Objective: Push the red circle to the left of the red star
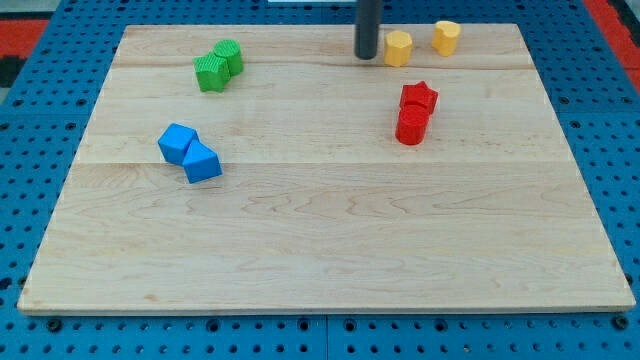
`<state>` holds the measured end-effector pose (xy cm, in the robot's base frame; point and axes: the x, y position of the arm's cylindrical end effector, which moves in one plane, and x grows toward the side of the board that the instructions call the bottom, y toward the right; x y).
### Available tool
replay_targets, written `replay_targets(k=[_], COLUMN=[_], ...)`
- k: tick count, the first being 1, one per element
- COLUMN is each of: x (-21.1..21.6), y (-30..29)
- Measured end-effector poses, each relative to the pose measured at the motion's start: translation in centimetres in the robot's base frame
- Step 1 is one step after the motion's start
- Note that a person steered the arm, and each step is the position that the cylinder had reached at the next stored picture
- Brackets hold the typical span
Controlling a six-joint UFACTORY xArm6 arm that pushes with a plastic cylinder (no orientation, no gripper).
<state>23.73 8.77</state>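
Blue blocks (190,153) sit nearest on the surface (320,240). Farther right, the red circle (411,126) touches the red star (419,98), just in front. No claw here: my tip (366,55) is far back beside a yellow block (398,48). Pushing carelessly could drag both reds together.
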Motion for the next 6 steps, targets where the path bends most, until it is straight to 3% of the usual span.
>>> replay_targets(k=[1, 2, 3, 4, 5, 6], x=[-0.2, 4.8, 7.7, 14.6, 18.9, 17.5], y=[1.2, 0.0, 6.2, 7.5, 0.3, -1.7])
